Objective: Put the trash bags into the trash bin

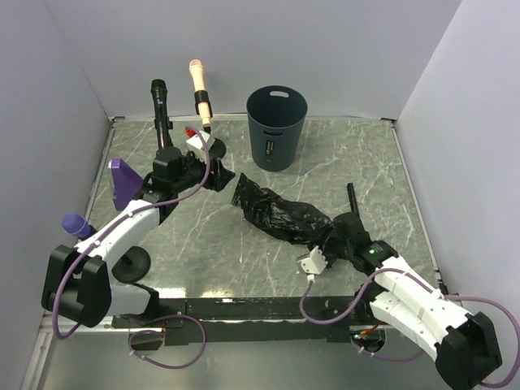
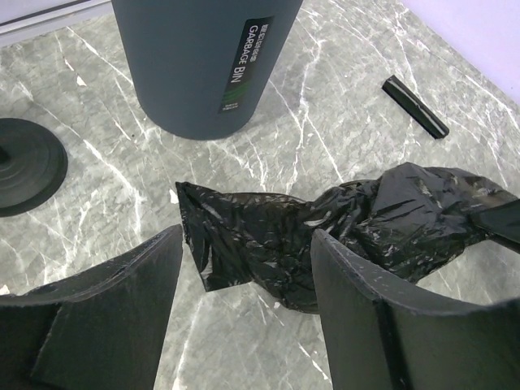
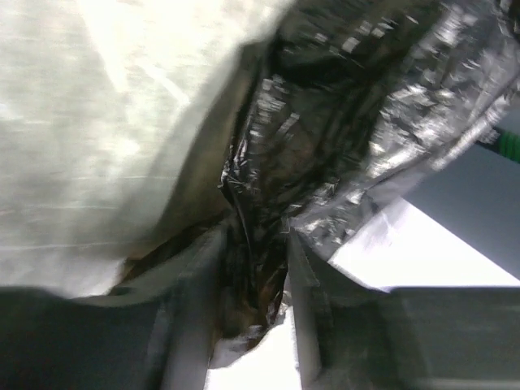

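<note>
Currently R gripper [image 3: 253,276] closing on trash bag [image 1: 280,213] end; L gripper [image 2: 245,244] jaws wide apart, empty, facing trash bin [image 1: 276,130].

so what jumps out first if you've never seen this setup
A crumpled black trash bag sprawls across the middle of the marble-patterned table. The right gripper is closing on its near end, while the open left gripper frames its far end. Behind it stands the dark blue-grey trash bin, labelled GARBAGE BIN.
</note>
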Controlling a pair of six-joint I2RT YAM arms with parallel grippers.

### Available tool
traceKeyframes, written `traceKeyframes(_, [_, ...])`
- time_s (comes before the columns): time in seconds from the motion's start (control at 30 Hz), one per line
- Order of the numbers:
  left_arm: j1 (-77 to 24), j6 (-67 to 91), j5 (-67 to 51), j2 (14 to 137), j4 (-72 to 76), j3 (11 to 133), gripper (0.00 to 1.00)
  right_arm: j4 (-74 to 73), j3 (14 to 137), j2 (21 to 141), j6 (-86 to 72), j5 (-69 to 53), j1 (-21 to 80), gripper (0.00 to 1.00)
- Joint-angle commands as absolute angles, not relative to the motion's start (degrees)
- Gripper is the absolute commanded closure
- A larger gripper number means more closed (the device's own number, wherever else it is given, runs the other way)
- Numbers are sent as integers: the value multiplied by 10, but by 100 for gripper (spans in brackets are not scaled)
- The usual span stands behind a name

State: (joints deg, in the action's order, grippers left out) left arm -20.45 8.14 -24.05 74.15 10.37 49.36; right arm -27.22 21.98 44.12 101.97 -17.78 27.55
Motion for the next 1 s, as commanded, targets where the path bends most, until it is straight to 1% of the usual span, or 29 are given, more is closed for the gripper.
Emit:
traceKeyframes(0.0, [-204,82,-239,745,129,506,31,-204,268,479,961,-141,294,69])
traceKeyframes(0.07, [-204,83,-241,746,126,508,32,-256,333,502,902,-155,299,77])
traceKeyframes(0.13, [-204,80,-249,743,120,512,32,-335,412,527,834,-188,300,80])
traceKeyframes(0.23, [-204,77,-269,733,118,511,32,-460,558,591,689,-255,299,90])
traceKeyframes(0.3, [-204,61,-290,727,99,514,32,-520,645,637,605,-289,297,100])
traceKeyframes(0.43, [-204,33,-322,698,91,501,33,-562,750,701,476,-374,285,100])
traceKeyframes(0.53, [-204,24,-336,667,88,487,34,-548,788,726,407,-388,279,100])
traceKeyframes(0.57, [-205,27,-331,651,87,484,33,-538,798,732,386,-395,267,100])
traceKeyframes(0.63, [-206,33,-309,623,95,469,31,-519,830,750,335,-439,234,100])
traceKeyframes(0.73, [-207,7,-358,593,88,456,31,-515,909,808,222,-514,186,100])
traceKeyframes(0.8, [-214,-39,-375,588,67,454,31,-495,937,838,126,-574,161,100])
traceKeyframes(0.83, [-219,-54,-374,586,65,447,30,-458,932,849,67,-610,144,100])
traceKeyframes(0.9, [-231,-100,-371,585,96,422,27,-335,883,853,-100,-705,120,100])
traceKeyframes(0.97, [-250,-165,-367,595,122,404,22,-231,840,846,-192,-736,116,100])
